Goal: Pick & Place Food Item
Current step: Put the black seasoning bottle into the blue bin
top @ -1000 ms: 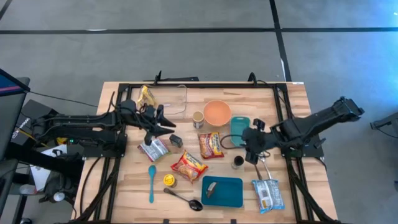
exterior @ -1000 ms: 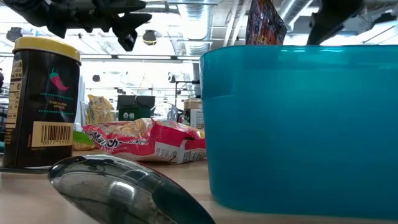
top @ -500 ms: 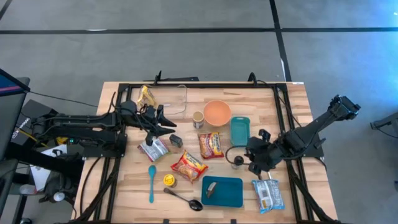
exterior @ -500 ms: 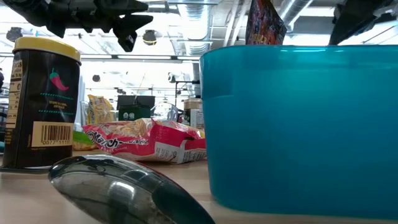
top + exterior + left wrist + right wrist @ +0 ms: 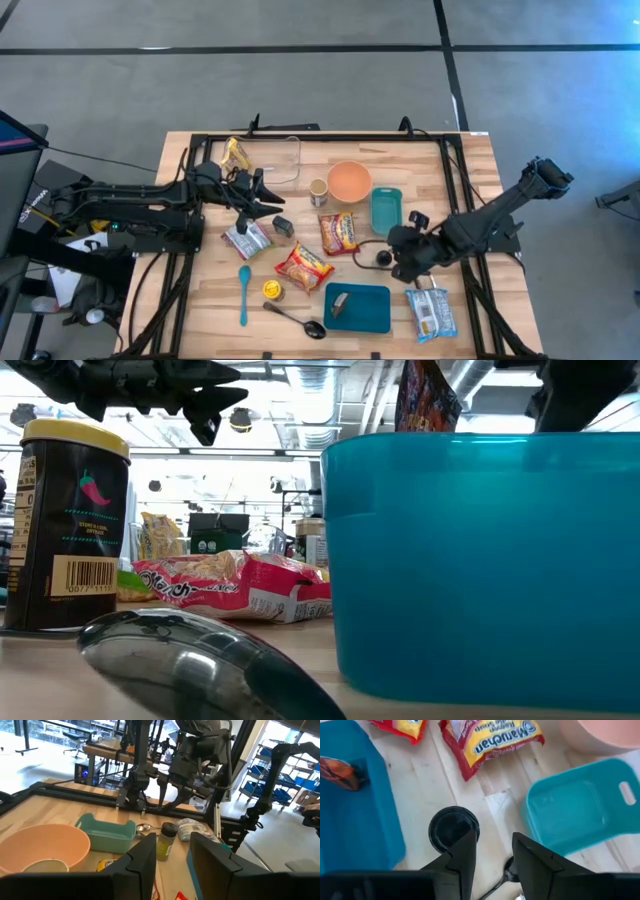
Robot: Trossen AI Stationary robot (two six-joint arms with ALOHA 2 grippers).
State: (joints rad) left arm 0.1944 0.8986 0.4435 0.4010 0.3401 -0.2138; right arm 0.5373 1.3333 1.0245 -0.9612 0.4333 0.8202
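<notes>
High view of the table (image 5: 200, 310): the bowl (image 5: 349, 181) lies at the far middle, with the mug (image 5: 318, 192) just left of it and the small tray (image 5: 386, 210) just right. Two noodle packets (image 5: 338, 232) (image 5: 303, 267) occupy the centre. Nearer the front edge, the spatula (image 5: 243, 293), tin (image 5: 271, 290), ladle (image 5: 295, 319) and large tray (image 5: 358, 307) run left to right.

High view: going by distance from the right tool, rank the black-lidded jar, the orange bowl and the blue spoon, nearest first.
From the right tool:
1. Black-lidded jar, right beside it.
2. Orange bowl, toward the table's far edge.
3. Blue spoon, on the left arm's side.
</notes>
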